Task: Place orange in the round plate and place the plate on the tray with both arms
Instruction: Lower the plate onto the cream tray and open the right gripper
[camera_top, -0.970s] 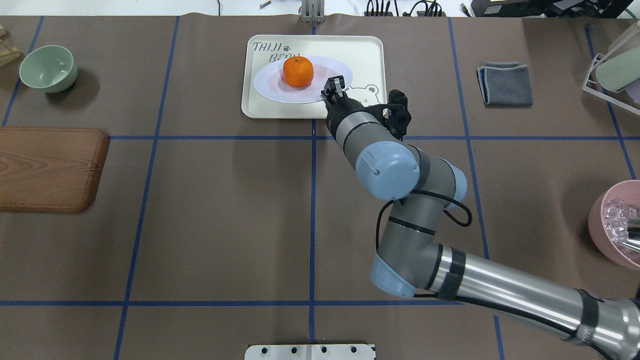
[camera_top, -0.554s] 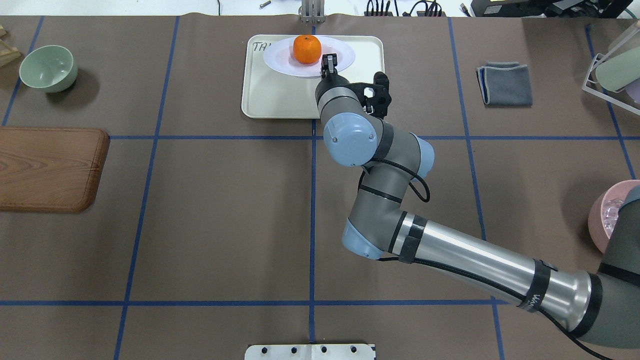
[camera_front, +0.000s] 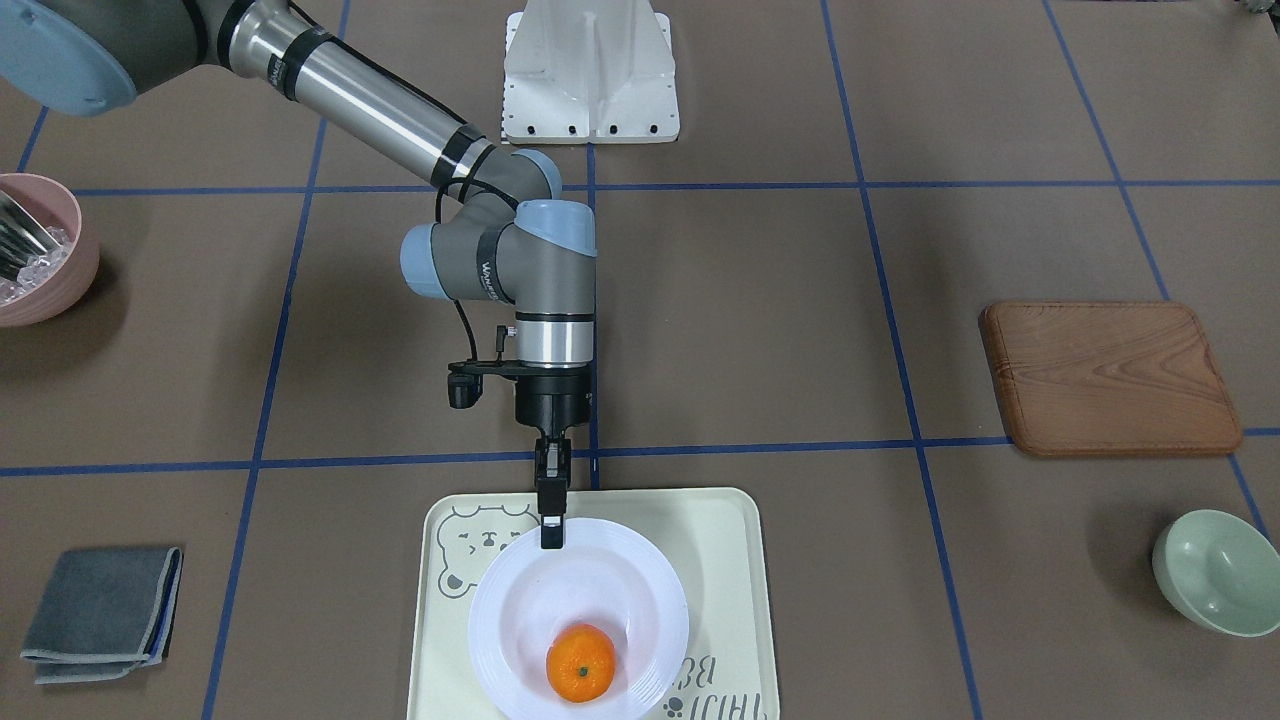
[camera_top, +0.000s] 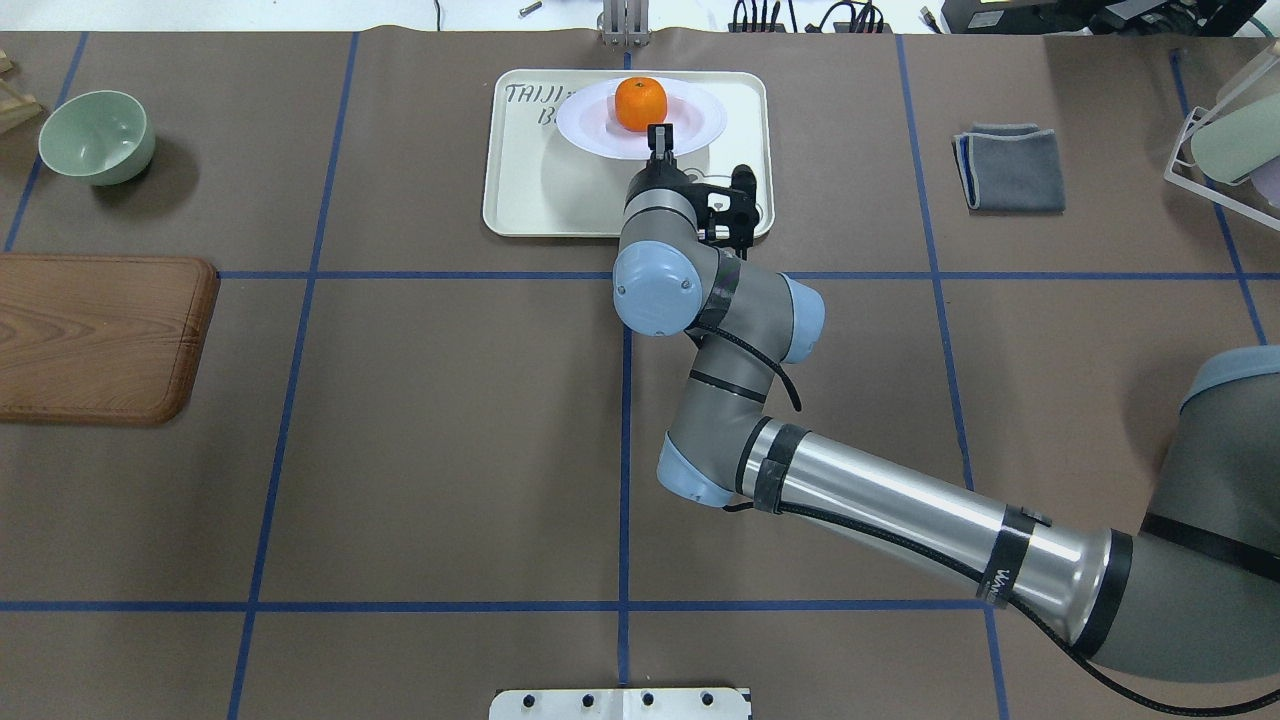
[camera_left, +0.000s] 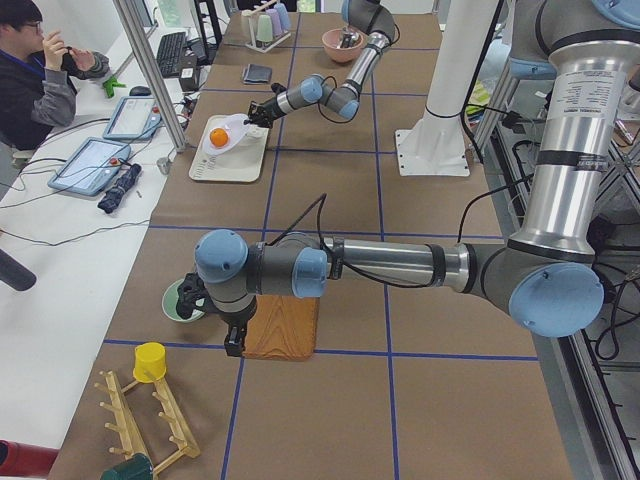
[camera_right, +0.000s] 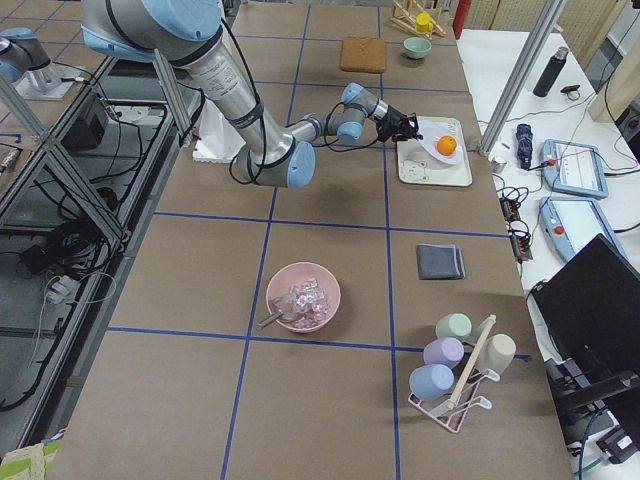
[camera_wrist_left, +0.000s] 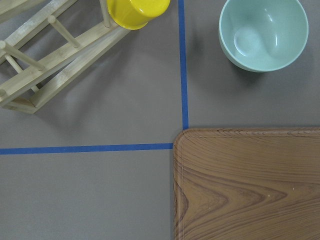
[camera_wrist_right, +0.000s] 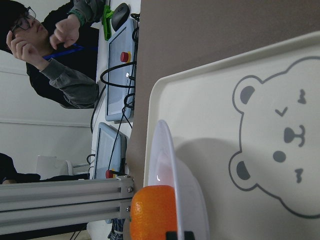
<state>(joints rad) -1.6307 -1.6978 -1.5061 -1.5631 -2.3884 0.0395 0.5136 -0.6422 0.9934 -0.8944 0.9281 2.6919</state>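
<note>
Occlusion: in the overhead view the right arm (camera_top: 715, 300) covers most of the bear drawing (camera_wrist_right: 272, 140) on the tray (camera_top: 540, 190). There the round plate (camera_top: 595, 130) also hides part of the lettering (camera_top: 525, 93), so I read only "TAIJI". The right wrist camera cuts off the orange (camera_wrist_right: 152, 212) at its lower edge.
Left side: I find the left gripper (camera_left: 234, 345) only in the left-end view, small and dark beside the wooden board (camera_wrist_left: 250, 185). I cannot tell whether it is wide or narrow.
Right side: the right gripper (camera_top: 660, 140) is narrow, pinched on the plate's near rim.
Plate: it is held over the far half of the tray, off its surface, with its shadow on the tray below. It shows edge-on in the right wrist camera. Being round, it has no long axis, and I cannot judge its tilt.
Orange: it sits inside the plate, against the side far from the gripper. A small dark stem dot faces up in the front view.
Tray: it lies flat on the table, long axis across it, with the bear at the robot's near right corner and the lettering at the far left.
Elsewhere: the left wrist camera shows a green bowl (camera_wrist_left: 263, 32) and a yellow cup (camera_wrist_left: 137, 12) on a wooden rack (camera_wrist_left: 50, 55). A person (camera_wrist_right: 55, 65) sits beyond the table's far edge.
</note>
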